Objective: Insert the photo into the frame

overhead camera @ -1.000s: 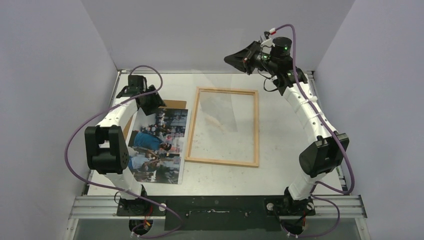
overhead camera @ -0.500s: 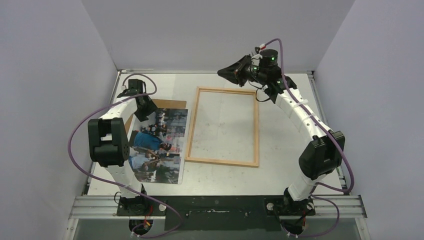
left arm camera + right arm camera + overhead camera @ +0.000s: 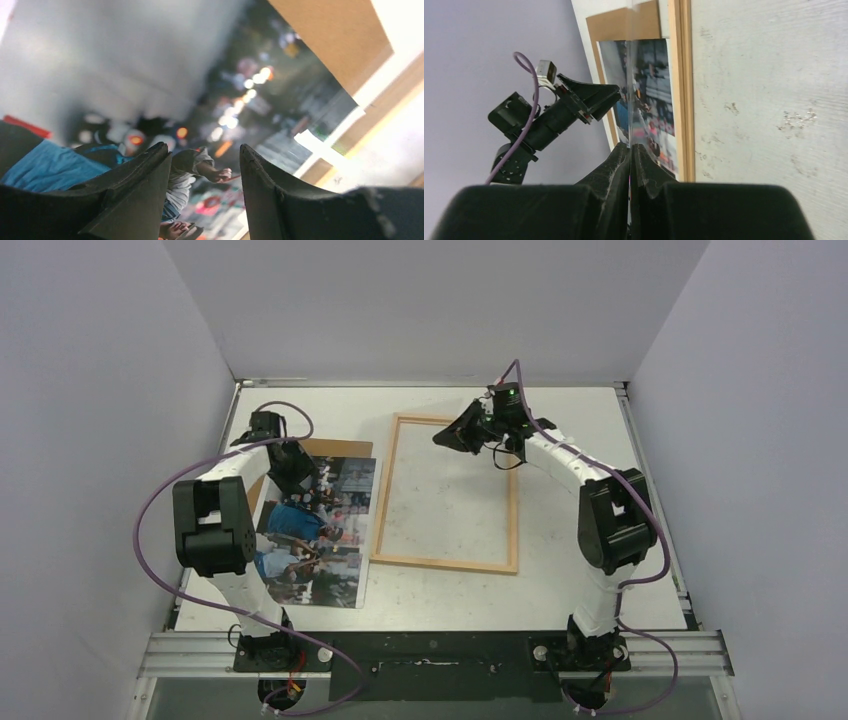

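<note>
Plain lavender walls [image 3: 420,310] (evenly lit), scuffed white table [image 3: 545,592]

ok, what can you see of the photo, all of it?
The photo is a large glossy colour print: people in a street, blue and white tones. It lies flat, face up on the table, just left of the frame. Its far end overlaps a brown board. The left hand hangs open close over that end; contact unclear.

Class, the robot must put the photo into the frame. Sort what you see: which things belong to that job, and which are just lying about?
Belong to the job: photo, frame, clear pane, brown backing board.
Just lying about: nothing.
</note>
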You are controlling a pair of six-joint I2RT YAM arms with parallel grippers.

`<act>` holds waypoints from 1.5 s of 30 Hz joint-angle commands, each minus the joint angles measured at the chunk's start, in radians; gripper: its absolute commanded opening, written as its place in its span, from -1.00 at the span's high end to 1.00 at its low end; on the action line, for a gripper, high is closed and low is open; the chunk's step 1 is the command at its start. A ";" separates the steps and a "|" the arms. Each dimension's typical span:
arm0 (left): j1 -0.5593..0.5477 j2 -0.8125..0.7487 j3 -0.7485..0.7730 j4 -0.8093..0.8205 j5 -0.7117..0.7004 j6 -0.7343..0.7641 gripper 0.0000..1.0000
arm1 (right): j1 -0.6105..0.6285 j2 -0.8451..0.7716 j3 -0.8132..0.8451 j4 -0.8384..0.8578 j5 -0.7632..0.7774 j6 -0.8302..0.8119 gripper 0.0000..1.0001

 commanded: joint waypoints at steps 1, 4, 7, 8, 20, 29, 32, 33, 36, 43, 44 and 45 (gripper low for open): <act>0.001 -0.053 0.006 0.098 0.151 0.046 -0.01 | -0.045 -0.025 0.016 0.010 0.013 -0.124 1.00; 0.000 -0.045 0.010 0.136 0.229 0.048 -0.01 | -0.088 0.004 0.019 -0.014 -0.033 -0.158 1.00; -0.008 -0.010 0.030 0.152 0.294 0.049 -0.03 | -0.118 0.034 0.044 -0.090 -0.062 -0.227 1.00; -0.011 0.007 0.037 0.153 0.319 0.053 -0.04 | -0.125 0.044 0.053 -0.115 -0.073 -0.255 1.00; -0.109 0.091 0.096 0.162 0.454 0.062 -0.11 | -0.196 0.122 0.082 -0.264 -0.127 -0.521 1.00; -0.140 0.135 0.113 0.172 0.486 0.045 -0.11 | -0.234 0.118 0.056 -0.265 -0.099 -0.587 1.00; -0.149 0.149 0.121 0.177 0.493 0.040 -0.11 | -0.236 0.106 0.013 -0.193 -0.106 -0.567 1.00; -0.154 0.154 0.126 0.175 0.493 0.040 -0.11 | -0.236 0.095 -0.015 -0.143 -0.109 -0.554 1.00; -0.167 0.172 0.142 0.168 0.493 0.046 -0.11 | -0.233 0.062 -0.079 -0.059 -0.099 -0.543 1.00; -0.193 0.205 0.164 0.154 0.479 0.057 -0.11 | -0.238 0.038 -0.123 0.010 -0.088 -0.509 1.00; -0.195 0.208 0.165 0.154 0.479 0.057 -0.11 | -0.240 0.039 -0.122 0.014 -0.088 -0.509 1.00; -0.197 0.210 0.166 0.154 0.479 0.058 -0.10 | -0.240 0.040 -0.123 0.017 -0.088 -0.510 1.00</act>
